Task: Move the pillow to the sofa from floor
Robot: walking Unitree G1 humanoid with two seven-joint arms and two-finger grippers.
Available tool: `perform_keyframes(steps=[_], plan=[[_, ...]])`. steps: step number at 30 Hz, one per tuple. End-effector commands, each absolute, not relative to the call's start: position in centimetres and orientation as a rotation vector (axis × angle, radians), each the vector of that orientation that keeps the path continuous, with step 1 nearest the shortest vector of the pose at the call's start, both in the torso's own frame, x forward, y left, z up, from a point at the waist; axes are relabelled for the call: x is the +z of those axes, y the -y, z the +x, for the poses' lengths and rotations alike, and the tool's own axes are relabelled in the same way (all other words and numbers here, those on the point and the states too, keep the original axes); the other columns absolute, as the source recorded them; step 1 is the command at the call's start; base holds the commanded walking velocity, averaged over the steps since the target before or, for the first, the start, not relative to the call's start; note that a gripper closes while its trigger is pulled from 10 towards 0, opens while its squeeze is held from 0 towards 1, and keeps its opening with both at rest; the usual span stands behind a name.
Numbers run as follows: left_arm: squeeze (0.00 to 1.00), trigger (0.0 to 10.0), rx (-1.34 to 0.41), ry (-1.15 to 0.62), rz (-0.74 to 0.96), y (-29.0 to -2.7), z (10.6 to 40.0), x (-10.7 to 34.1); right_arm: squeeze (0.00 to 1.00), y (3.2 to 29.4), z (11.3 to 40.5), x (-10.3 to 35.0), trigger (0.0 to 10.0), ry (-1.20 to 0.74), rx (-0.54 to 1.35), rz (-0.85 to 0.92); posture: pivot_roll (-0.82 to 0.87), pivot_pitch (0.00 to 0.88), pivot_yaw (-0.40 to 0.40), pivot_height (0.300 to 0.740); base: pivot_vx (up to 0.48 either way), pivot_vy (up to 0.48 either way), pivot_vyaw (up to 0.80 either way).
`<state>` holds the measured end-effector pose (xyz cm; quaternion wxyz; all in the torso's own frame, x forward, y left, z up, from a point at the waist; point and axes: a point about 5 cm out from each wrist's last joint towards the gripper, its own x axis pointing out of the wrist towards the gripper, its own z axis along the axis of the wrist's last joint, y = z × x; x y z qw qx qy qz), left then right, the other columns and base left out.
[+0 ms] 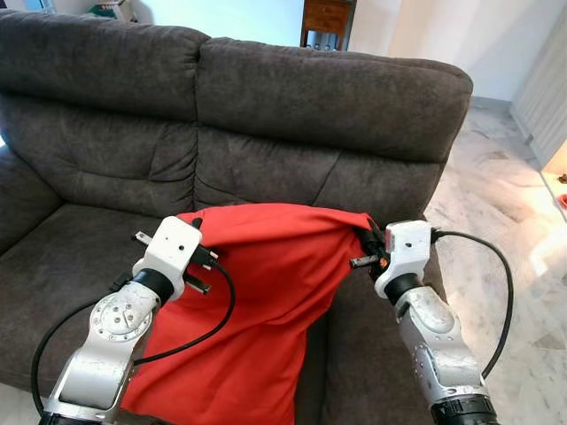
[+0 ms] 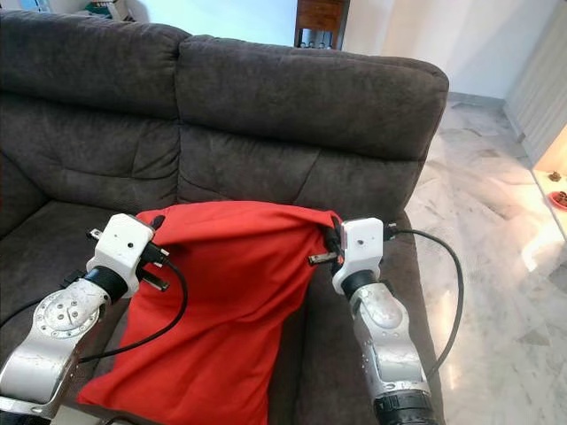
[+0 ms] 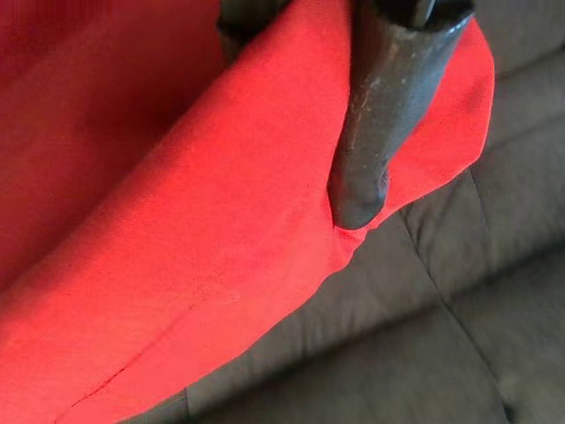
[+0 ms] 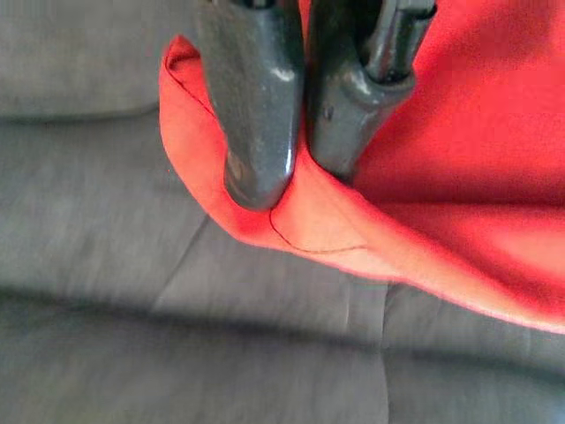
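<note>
Both pincers are clamped on the red pillow's upper corners: the left pincer (image 3: 353,168) pinches one corner, the right pincer (image 4: 296,172) the other. Between them the pillow (image 1: 266,292) hangs over the sofa (image 1: 319,106) seat. Most of the carry looks done; left, by my judgement, are setting it fully onto the cushions and letting go.

We see pillow (image 1: 257,301) before sofa (image 1: 292,115), over its seat; cabinet (image 1: 326,21) behind sofa; floor (image 1: 496,221) right.
</note>
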<state>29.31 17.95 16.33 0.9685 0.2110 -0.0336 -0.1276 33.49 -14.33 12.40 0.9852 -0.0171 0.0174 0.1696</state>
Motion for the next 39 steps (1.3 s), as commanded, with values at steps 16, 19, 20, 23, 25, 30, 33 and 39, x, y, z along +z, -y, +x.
perform_keyframes(steps=[16,19,20,23,25,30,33,39], plan=[[1.00,10.0,-0.251,0.045,0.399,-17.5,29.0,14.8,1.00,14.9,33.0,11.0,10.0,-0.076,0.374,-0.030,0.06,0.121,-0.041,0.740,0.000,0.000,0.00],[1.00,10.0,-0.251,0.054,0.396,-17.3,29.1,14.9,1.00,14.9,33.1,11.1,10.0,-0.071,0.374,-0.031,0.06,0.120,-0.041,0.740,0.000,0.000,0.00],[1.00,10.0,-0.252,0.054,0.395,-17.3,29.1,14.9,1.00,14.9,33.1,11.1,10.0,-0.071,0.374,-0.031,0.06,0.120,-0.041,0.740,0.000,0.000,0.00],[1.00,10.0,-0.257,0.053,0.394,-17.2,29.1,14.9,1.00,14.9,33.0,11.0,10.0,-0.074,0.380,-0.038,0.06,0.119,-0.041,0.740,0.000,0.000,0.00],[1.00,10.0,-0.261,0.052,0.391,-17.0,29.0,14.8,1.00,14.7,33.0,10.9,10.0,-0.076,0.396,-0.058,0.06,0.118,-0.041,0.740,0.000,0.000,0.00],[1.00,10.0,-0.271,0.051,0.386,-16.8,29.0,14.7,1.00,14.5,32.8,10.9,10.0,-0.066,0.405,-0.054,0.06,0.117,-0.040,0.740,0.000,0.000,0.00],[1.00,10.0,-0.274,0.030,0.385,-16.9,28.9,14.1,0.94,15.3,32.9,10.5,10.0,-0.079,0.351,-0.064,0.06,0.113,-0.039,0.740,0.000,0.000,0.00],[0.00,10.0,-0.223,-0.116,0.356,-18.9,28.4,9.9,0.00,20.3,32.4,7.2,10.0,-0.207,0.050,-0.004,0.05,0.099,-0.034,0.740,0.000,0.000,0.00]])
